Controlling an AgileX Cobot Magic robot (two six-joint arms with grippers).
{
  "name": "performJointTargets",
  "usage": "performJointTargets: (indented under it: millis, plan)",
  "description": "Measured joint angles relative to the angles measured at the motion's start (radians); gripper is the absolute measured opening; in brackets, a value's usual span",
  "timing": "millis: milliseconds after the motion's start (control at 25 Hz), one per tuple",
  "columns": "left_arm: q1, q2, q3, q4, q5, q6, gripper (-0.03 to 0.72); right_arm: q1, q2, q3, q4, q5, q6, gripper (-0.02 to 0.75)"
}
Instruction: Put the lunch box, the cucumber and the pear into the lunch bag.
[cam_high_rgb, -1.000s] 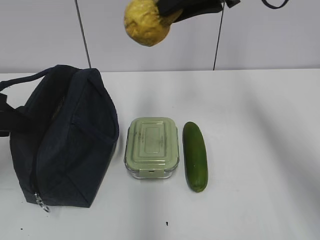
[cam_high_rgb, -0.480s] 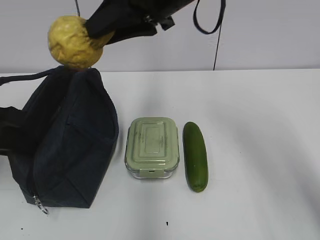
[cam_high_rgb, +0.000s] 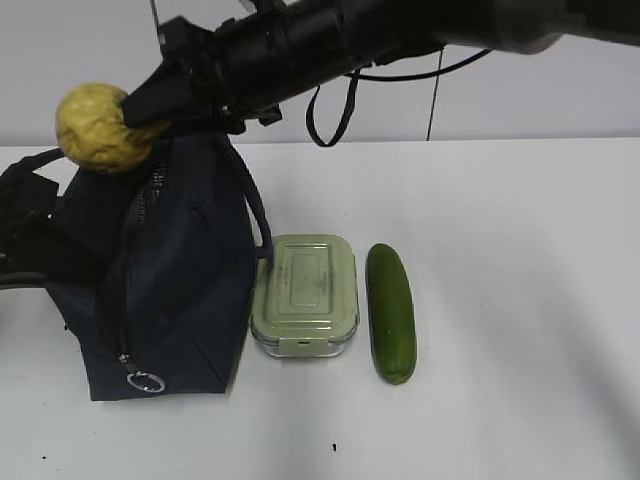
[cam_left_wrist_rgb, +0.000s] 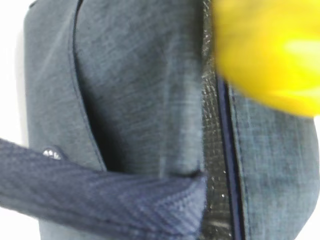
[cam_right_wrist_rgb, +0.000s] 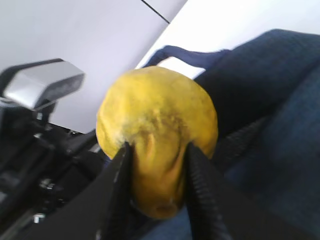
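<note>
four task items show across the exterior view. at the upper left of the frame the pear (cam_high_rgb: 97, 128) hangs in the air, clenched by its neck between the fingers of the right gripper (cam_high_rgb: 140, 112), whose dark arm reaches in from the upper right and across the middle. the right wrist view shows the two black fingers (cam_right_wrist_rgb: 118, 190) pressed on either side of the pear's (cam_right_wrist_rgb: 156, 147) narrow end, with navy fabric below it. just under the pear, at the left of the frame, stands the lunch bag (cam_high_rgb: 160, 280), its zipper ring pull (cam_high_rgb: 146, 381) lying low on the front. the left wrist view is filled with the lunch bag's (cam_left_wrist_rgb: 135, 95) cloth, a strip of silver lining along the zipper edge and a blurred yellow shape at its upper right; the left gripper is not seen there, so i cannot tell its state. touching the bag's right side sits the lunch box (cam_high_rgb: 304, 294), lid on. just right of it lies the cucumber (cam_high_rgb: 390, 312), lengthwise on the white table (cam_high_rgb: 530, 300).
</note>
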Motion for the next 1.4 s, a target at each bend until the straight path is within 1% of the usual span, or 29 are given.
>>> performJointTargets:
  millis: [40,240,360,480,600,640,800,840,960,1120,1280,1400]
  plan:
    - [0.000,0.000,0.000,0.001,0.000,0.000,-0.013,0.000,0.004,0.000,-0.015,-0.006,0.000,0.262]
    - [0.000,0.000,0.000,0.001,0.000,0.000,-0.015,0.000,0.013,0.000,-0.214,-0.062,0.033,0.263]
    - [0.000,0.000,0.000,0.001,-0.001,0.001,-0.015,0.000,0.013,0.000,-0.303,-0.087,0.062,0.263]
    - [0.000,0.000,0.000,0.001,-0.002,0.003,-0.015,0.000,0.013,0.000,-0.320,-0.101,0.068,0.271]
    - [0.000,0.000,0.000,0.001,-0.002,0.003,-0.015,0.000,0.013,0.000,-0.322,-0.132,0.070,0.312]
    - [0.000,0.000,0.000,0.001,-0.002,0.003,-0.015,0.000,0.013,0.000,-0.320,-0.141,0.071,0.335]
    - [0.000,0.000,0.000,0.001,-0.002,0.004,-0.015,0.000,0.013,0.000,-0.307,-0.181,0.071,0.496]
    - [0.000,0.000,0.000,0.001,-0.002,0.004,-0.015,0.000,0.013,0.000,-0.302,-0.188,0.071,0.524]
    - [0.000,0.000,0.000,0.002,-0.002,0.004,-0.016,-0.002,0.013,-0.002,-0.278,-0.190,0.071,0.556]
    - [0.000,0.000,0.000,0.008,-0.002,0.005,-0.015,-0.017,-0.008,-0.002,-0.291,-0.183,0.072,0.564]
    - [0.000,0.000,0.000,0.019,-0.002,0.005,-0.015,-0.048,-0.079,-0.002,-0.420,-0.152,0.153,0.564]
    - [0.000,0.000,0.000,0.027,-0.001,0.006,-0.015,-0.081,-0.130,-0.002,-0.586,-0.081,0.289,0.564]
